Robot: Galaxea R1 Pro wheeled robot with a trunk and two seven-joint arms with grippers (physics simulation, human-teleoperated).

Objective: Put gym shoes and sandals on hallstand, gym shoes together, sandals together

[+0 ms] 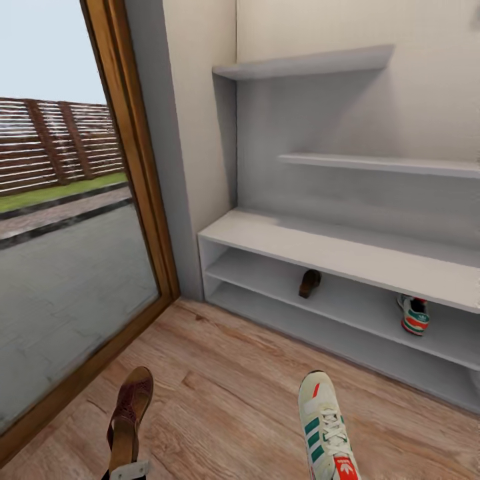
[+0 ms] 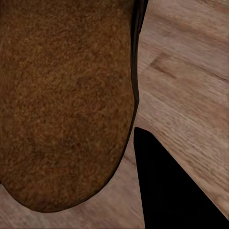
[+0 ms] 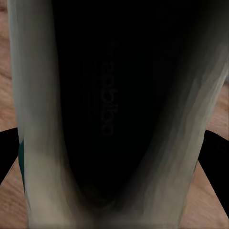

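1. We carry one sandal [image 1: 130, 417] in the left tool and one sneaker [image 1: 327, 427] in the right; we cannot tell the grips.
2. Their mates, a sandal [image 1: 309, 283] and a sneaker [image 1: 415, 315], sit well apart on the rack [image 1: 320, 250] shelf.
3. Next: place each beside its mate.

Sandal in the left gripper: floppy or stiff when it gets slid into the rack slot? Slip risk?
The sandal is flat and thin-soled, held by its heel end, but the toe stays straight, so it looks stiff. It looks light. Its insole looks matte and suede-like, so slipping seems unlikely. Being flat, it shouldn't roll or tip on the hallstand.
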